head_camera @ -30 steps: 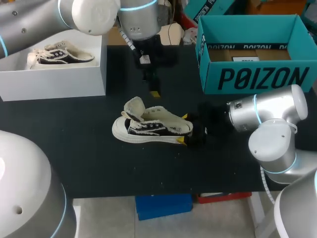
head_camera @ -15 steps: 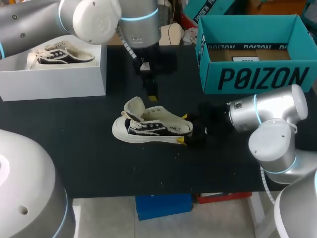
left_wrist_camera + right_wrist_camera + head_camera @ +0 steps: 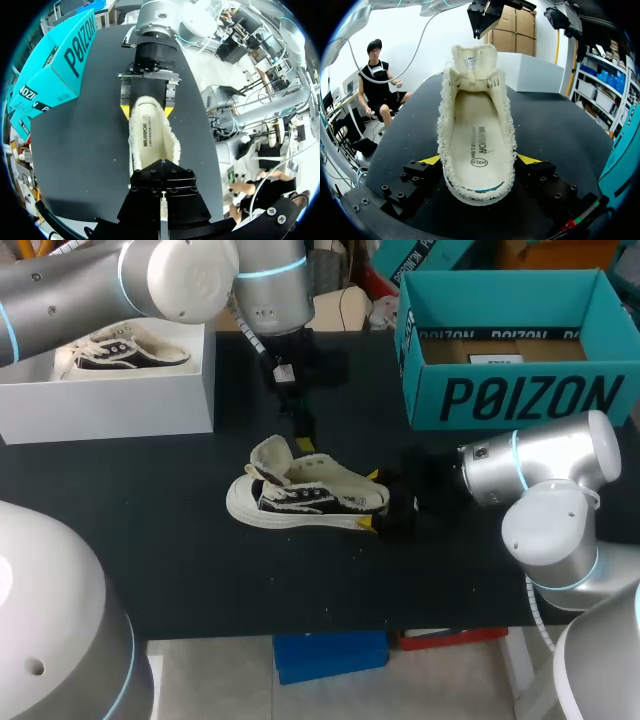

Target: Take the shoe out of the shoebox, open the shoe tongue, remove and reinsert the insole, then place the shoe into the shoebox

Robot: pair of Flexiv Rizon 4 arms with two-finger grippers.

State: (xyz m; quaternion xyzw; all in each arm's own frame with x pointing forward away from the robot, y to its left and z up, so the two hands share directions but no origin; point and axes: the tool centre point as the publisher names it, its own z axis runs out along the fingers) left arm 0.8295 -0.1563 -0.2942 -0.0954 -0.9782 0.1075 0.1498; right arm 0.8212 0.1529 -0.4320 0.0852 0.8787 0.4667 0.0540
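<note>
At the middle of the desk [image 3: 200, 570], the shoe [image 3: 305, 498] stands on its sole, well apart from both boxes. Its heel is in plain view between the yellow tips of the right gripper [image 3: 370, 502], which clamps it from both sides. That gripper's dark body is hard to make out against the dark desk in the head view.

In the left wrist view the shoe's toe and tongue are cut off behind the left gripper [image 3: 162, 164], whose yellow tips do not show there. Its two black finger blocks meet at the midline, so it is clenched on nothing. It hangs over the desk on the far side of the shoe, apart from it.

The teal shoebox [image 3: 510, 400] stands open at the desk's far right. Its front wall hides much of the inside, and only a brown floor with a white label shows. A white box [image 3: 110, 405] at the far left holds a second shoe [image 3: 125, 352].

The shoe's long axis runs across the desk, toe towards my left and heel towards my right. Its tongue [image 3: 270, 455] is folded up over the toe, and the pale insole [image 3: 477, 140] lies flat inside.
</note>
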